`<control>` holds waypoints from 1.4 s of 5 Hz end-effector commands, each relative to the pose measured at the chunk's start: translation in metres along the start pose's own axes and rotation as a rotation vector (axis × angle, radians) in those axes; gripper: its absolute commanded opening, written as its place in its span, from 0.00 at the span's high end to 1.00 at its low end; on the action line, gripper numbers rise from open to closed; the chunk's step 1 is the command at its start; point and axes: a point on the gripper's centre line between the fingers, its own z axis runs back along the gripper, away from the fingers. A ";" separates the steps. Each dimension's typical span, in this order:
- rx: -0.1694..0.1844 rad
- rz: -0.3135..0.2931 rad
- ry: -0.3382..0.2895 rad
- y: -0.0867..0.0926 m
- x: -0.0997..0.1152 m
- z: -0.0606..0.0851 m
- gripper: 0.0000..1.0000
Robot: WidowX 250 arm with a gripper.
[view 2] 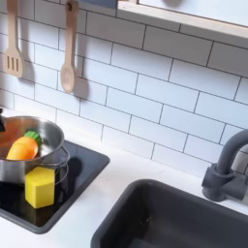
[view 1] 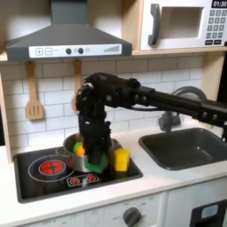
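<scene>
A: Surface point(view 1: 168, 182) first, since it is the biggest thing you have in front of you: a white toy-kitchen top, with the dark sink point(view 1: 184, 146) sunk into it on the first exterior view's right and the black hob point(view 1: 44, 173) on the first exterior view's left.

B: And the arm?

A: Your black arm reaches in from the first exterior view's right, bends above the hob and drops straight down. Its end effector point(view 1: 95, 160) sits low over the hob, just beside the steel pot point(view 2: 29, 157).

B: Is it open? Holding anything?

A: It seems to be holding something green; the fingers themselves are dark against the dark hob and too blurred to read.

B: What is in the pot?

A: An orange toy carrot with a green top point(view 2: 24, 146), lying inside the bowl in the second exterior view. The pot stands on the hob.

B: Anything else close by?

A: A yellow block point(view 2: 40, 186), standing on the hob right against the pot's near side in the second exterior view. In the first exterior view it point(view 1: 121, 160) is just to the right of the end effector. Behind, on the tiled wall, two wooden utensils hang: a slotted spatula point(view 2: 13, 44) and a spoon point(view 2: 68, 53). The grey tap point(view 2: 225, 176) stands at the sink's far edge.
</scene>
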 end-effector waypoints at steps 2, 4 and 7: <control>0.009 0.092 -0.005 0.041 0.039 -0.004 1.00; 0.016 0.136 -0.007 0.057 0.054 -0.012 1.00; 0.016 0.203 0.006 0.082 0.071 -0.029 1.00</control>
